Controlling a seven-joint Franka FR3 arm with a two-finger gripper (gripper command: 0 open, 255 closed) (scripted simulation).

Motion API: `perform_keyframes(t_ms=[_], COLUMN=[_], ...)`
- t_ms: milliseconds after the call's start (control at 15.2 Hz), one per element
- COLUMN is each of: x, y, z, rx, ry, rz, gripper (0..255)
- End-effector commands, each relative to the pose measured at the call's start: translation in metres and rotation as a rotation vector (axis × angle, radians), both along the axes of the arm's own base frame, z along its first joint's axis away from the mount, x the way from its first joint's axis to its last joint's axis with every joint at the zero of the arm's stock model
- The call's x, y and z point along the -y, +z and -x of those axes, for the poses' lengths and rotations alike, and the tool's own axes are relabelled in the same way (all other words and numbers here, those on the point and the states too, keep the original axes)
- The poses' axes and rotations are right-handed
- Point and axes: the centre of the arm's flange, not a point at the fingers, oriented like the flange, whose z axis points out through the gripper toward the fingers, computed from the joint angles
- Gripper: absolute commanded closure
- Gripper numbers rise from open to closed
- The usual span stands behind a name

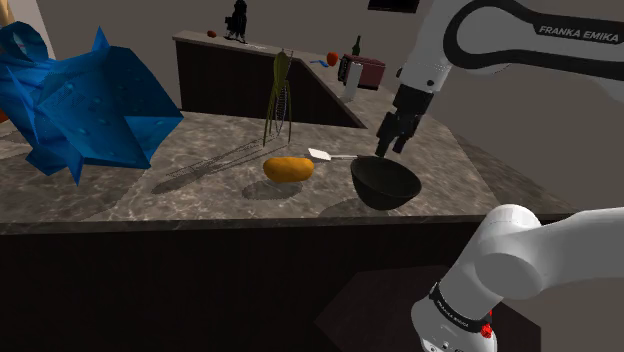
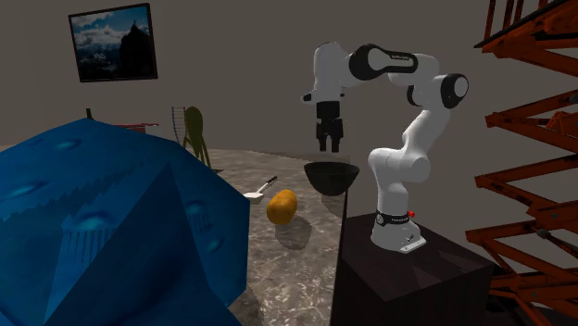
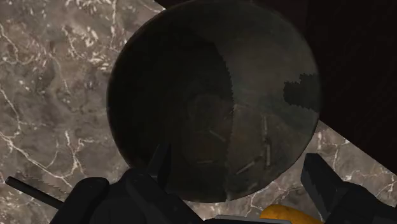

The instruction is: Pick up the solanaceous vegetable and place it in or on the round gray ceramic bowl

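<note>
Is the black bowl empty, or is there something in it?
Empty. In the wrist view the bowl is bare inside; the orange vegetable lies on the counter beside it.

Brown marbled countertop [image 1: 200, 195], dark bowl [image 1: 385, 183] near its front edge, orange potato [image 1: 288, 168] just beside it, white spoon [image 1: 320, 155] behind them, wire whisk [image 1: 205, 163], blue crumpled shape [image 1: 85, 105] at the shoulder view's left

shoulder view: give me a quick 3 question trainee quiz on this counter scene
1. True or false: the black two-finger pincer grips the orange oval vegetable.
2. The vegetable lies on: A the grey-brown marble counter, B a white spoon, C a wire whisk?
3. Fill in: the open pincer hangs over the ___.
Key: 1 false; 2 A; 3 round dark bowl.
</note>
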Motion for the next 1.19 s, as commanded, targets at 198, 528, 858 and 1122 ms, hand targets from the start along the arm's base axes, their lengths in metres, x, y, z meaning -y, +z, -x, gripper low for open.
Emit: perform_keyframes(t_ms=[198,528,858,1122], x=[-0.005,-0.027,-0.065,-0.106], y=[-0.012,-0.033,-0.054,-0.072], z=[-0.041,-0.105,-0.160,-0.196], rx=[-0.002,-0.004,-0.007,-0.009], ry=[0.168,0.447,0.727,0.951], rz=[0.012,0.033,0.053,0.070], gripper=[0,0,0,0])
